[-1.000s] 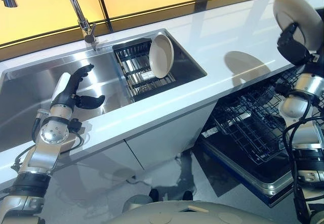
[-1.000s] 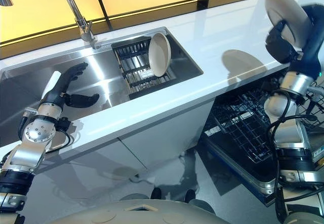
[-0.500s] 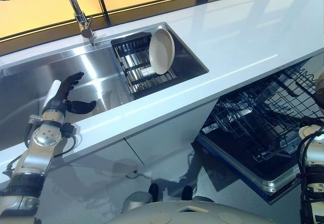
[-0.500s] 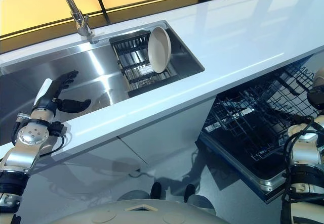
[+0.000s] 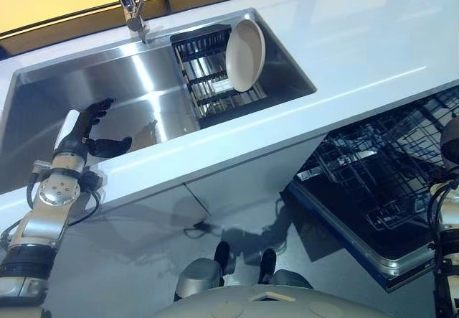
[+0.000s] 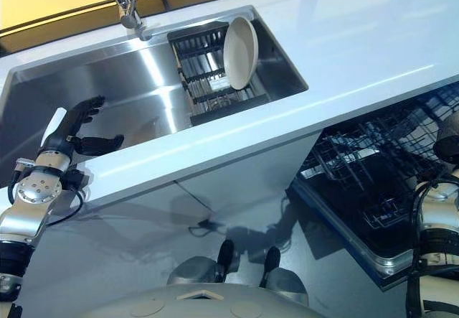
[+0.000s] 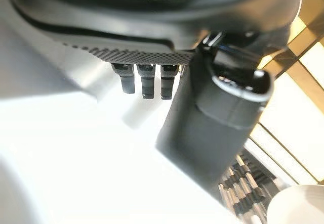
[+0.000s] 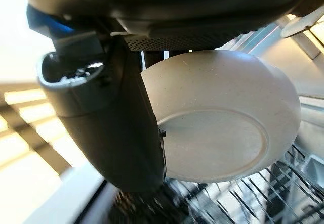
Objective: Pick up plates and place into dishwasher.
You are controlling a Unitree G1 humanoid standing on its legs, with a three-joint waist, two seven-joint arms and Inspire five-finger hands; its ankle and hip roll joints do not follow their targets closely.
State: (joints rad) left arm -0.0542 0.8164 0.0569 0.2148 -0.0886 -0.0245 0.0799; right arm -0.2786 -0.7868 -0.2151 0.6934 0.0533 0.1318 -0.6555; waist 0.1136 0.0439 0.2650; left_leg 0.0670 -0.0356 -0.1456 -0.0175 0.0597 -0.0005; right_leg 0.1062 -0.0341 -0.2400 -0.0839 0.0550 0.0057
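In the right wrist view my right hand (image 8: 111,118) is shut on a beige plate (image 8: 228,133), the thumb pressed on its underside, with the wires of the dishwasher rack (image 8: 283,193) just below it. A second beige plate (image 5: 245,54) stands on edge in the black dish rack (image 5: 204,81) at the right end of the steel sink (image 5: 86,81). My left hand (image 5: 79,128) hovers open over the sink's front left part, holding nothing.
The open dishwasher (image 5: 358,239) sits at the lower right, its wire rack (image 5: 380,167) pulled out under the white counter (image 5: 373,38). A tap (image 5: 129,2) rises behind the sink. The counter's front edge runs between the sink and the dishwasher.
The camera has shifted. My right hand, held high over the counter with the plate a second ago, has dropped out of the eye views, down by the dishwasher rack. The left hand has moved lower and to the left.
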